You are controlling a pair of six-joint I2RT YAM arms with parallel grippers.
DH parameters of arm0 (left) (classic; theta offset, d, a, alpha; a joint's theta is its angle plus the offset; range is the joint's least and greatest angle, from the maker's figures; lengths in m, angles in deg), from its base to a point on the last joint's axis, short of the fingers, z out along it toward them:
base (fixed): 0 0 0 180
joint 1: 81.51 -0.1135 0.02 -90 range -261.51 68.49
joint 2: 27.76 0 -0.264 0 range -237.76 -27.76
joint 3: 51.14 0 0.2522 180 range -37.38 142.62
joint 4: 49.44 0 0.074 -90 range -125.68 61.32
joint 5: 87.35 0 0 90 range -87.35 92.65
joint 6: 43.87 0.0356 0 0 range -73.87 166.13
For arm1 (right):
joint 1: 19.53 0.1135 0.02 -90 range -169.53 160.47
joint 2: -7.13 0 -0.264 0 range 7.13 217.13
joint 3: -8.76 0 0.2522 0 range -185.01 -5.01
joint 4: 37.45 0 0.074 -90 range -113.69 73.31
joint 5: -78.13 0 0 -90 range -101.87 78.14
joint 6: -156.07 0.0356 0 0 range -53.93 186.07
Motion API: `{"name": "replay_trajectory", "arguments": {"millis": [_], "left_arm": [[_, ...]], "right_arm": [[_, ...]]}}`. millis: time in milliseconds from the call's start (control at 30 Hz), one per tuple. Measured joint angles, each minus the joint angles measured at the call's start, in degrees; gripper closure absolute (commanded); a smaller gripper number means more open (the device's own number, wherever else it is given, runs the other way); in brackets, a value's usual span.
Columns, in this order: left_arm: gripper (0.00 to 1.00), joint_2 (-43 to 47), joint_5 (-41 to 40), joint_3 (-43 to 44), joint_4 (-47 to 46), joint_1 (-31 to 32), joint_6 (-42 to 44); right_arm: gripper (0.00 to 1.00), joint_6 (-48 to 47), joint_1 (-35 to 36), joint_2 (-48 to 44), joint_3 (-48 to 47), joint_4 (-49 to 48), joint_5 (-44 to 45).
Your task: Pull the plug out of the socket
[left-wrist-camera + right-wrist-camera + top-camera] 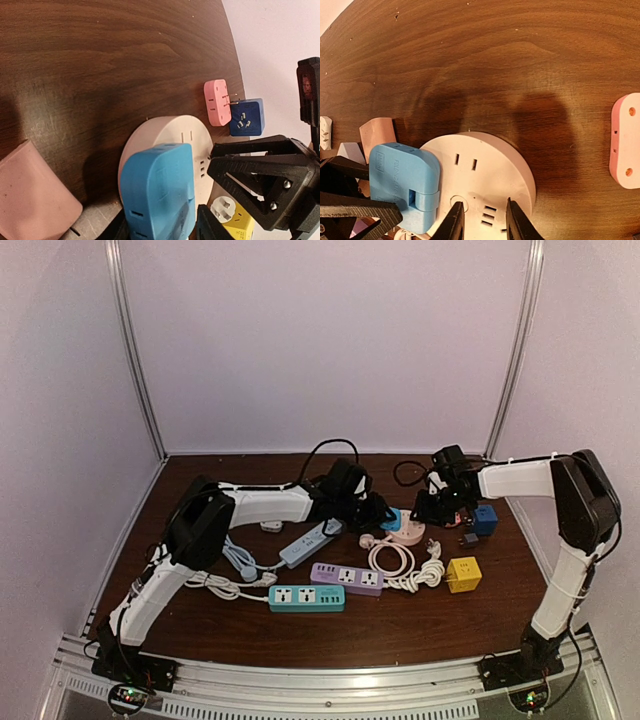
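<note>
A blue plug (157, 192) sits in a round pale pink socket (172, 131) at mid table; both also show in the right wrist view, the plug (402, 177) at the socket's (485, 167) left edge. My left gripper (160, 227) is closing on the blue plug, one finger on each side of it; in the top view it (378, 512) is just left of the socket (408, 533). My right gripper (483, 202) is slightly open, its tips resting on the socket's top face beside the plug; in the top view it (432, 510) is over the socket.
A pink adapter (217, 102) and a blue cube adapter (246, 117) lie right of the socket, a yellow cube (463, 574) and a coiled white cord (400, 565) in front. Three power strips, blue (308, 544), purple (346, 578) and teal (306, 597), lie front left.
</note>
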State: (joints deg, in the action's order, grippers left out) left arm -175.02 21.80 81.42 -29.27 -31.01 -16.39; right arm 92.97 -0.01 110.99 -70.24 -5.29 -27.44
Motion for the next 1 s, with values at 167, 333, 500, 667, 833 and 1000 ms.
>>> {"name": "replay_trajectory", "arguments": {"millis": [167, 333, 500, 667, 833, 1000], "left_arm": [[0.71, 0.00, 0.17, 0.00, -0.44, -0.13, -0.04], [0.73, 0.02, 0.39, 0.00, -0.83, -0.20, -0.02], [0.69, 0.02, 1.31, -0.17, -2.01, -0.20, -0.13], [0.87, 0.02, 1.88, -0.20, -2.73, -0.20, -0.46], [1.00, 0.02, 2.58, -0.46, -4.02, -0.22, -1.70], [1.00, 0.02, 3.04, -1.46, -5.95, -0.22, -2.95]], "right_arm": [[0.78, 0.52, 0.00, 0.83, 0.04, -1.51, -2.49], [0.82, 0.70, 0.00, 1.07, 0.79, -3.45, -3.98], [0.84, 0.79, 0.00, 1.33, 1.18, -4.74, -5.18], [0.86, 0.96, 0.02, 1.36, 1.92, -6.27, -5.81], [0.88, 1.60, 0.44, 1.36, 2.95, -7.72, -6.40], [0.90, 1.92, 0.46, 1.36, 3.74, -9.33, -6.45]]}}
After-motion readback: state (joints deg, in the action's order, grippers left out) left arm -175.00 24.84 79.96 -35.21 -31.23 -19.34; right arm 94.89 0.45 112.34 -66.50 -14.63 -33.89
